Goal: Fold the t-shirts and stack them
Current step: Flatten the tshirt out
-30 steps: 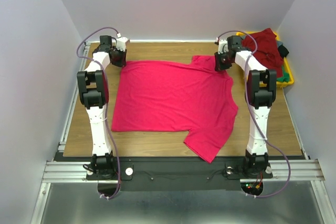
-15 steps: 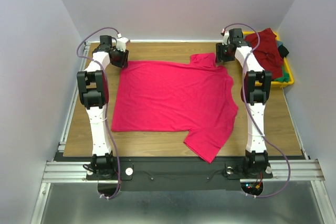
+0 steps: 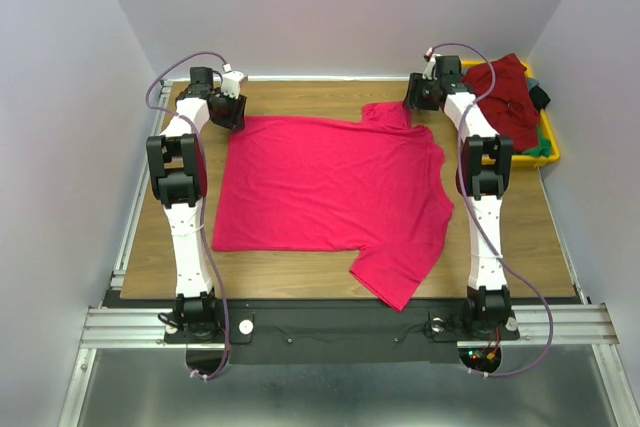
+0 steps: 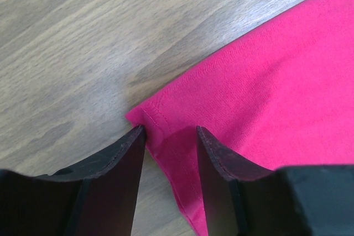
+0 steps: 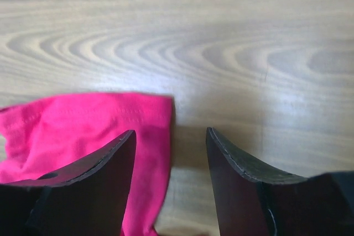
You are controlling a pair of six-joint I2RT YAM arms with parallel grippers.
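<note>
The wooden tabletop (image 3: pixel 300 267) is covered across its middle by the crimson t-shirt (image 3: pixel 330 187), which is spread flat with one sleeve pointed toward the near edge, while a maroon t-shirt (image 3: pixel 505 87) is heaped in the yellow bin (image 3: pixel 548 152) at the far right. The left end effector (image 4: pixel 170 131) is held open astride the crimson shirt's far left hem corner, with nothing gripped. The right end effector (image 5: pixel 170 134) is likewise parted, astride the far sleeve's edge.
</note>
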